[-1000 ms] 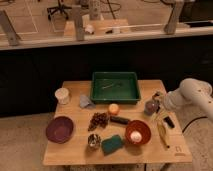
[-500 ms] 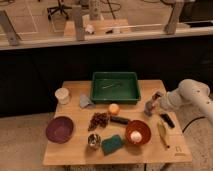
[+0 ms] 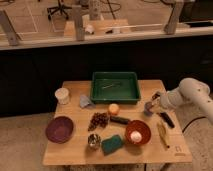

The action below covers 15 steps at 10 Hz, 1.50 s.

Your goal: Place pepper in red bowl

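The pepper (image 3: 148, 108), small and dull red-purple, sits near the right edge of the wooden table (image 3: 75, 155). My gripper (image 3: 152, 102) is right over it, reaching in from the right, and partly hides it. I cannot tell whether it holds the pepper. The red bowl (image 3: 141, 128) stands at the front, left of and nearer than the gripper, with a small white item (image 3: 136, 135) inside.
A green tray (image 3: 114, 86) is at the back centre. An orange ball (image 3: 114, 108), a dark grape cluster (image 3: 98, 120), a green sponge (image 3: 113, 143), a metal cup (image 3: 93, 141), a purple bowl (image 3: 59, 129), a white cup (image 3: 62, 95), a bluish-grey item (image 3: 86, 102), a banana (image 3: 163, 134) and a black item (image 3: 166, 119) lie around.
My gripper has shifted slightly at the pepper. Everything else on the table is where it was.
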Motion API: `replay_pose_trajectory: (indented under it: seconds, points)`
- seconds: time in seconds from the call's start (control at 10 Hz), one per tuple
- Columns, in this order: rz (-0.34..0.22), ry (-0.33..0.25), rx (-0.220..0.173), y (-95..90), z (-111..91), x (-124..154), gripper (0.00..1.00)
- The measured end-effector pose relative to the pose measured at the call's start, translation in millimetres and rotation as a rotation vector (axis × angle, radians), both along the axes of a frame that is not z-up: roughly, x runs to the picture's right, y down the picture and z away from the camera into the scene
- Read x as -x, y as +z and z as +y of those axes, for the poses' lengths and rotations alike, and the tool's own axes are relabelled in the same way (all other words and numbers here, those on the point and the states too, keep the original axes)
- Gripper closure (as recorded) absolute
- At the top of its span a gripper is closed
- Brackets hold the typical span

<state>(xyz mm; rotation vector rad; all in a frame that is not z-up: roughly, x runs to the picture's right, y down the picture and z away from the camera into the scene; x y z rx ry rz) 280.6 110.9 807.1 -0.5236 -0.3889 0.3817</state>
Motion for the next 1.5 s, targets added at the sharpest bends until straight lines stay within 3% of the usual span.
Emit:
replay_pose_trajectory:
  seconds: [0.3, 0.5, 0.9, 1.1, 1.3, 1.5]
  points:
    - [-0.067, -0.027, -0.024, -42.0, -18.4, 17.5, 1.0]
    - [-0.172, -0.019, -0.022, -78.0, -18.9, 30.6, 1.0]
    - [-0.369, -0.037, 0.068, -141.1, 27.7, 64.9, 1.0]
    - [-0.46, -0.055, 0.117, -157.8, 45.4, 90.4, 0.99]
    - [-0.526, -0.091, 0.151, -166.9, 60.0, 106.0, 0.86]
    - [-0.528, -0.139, 0.151, -165.8, 73.1, 111.9, 0.66]
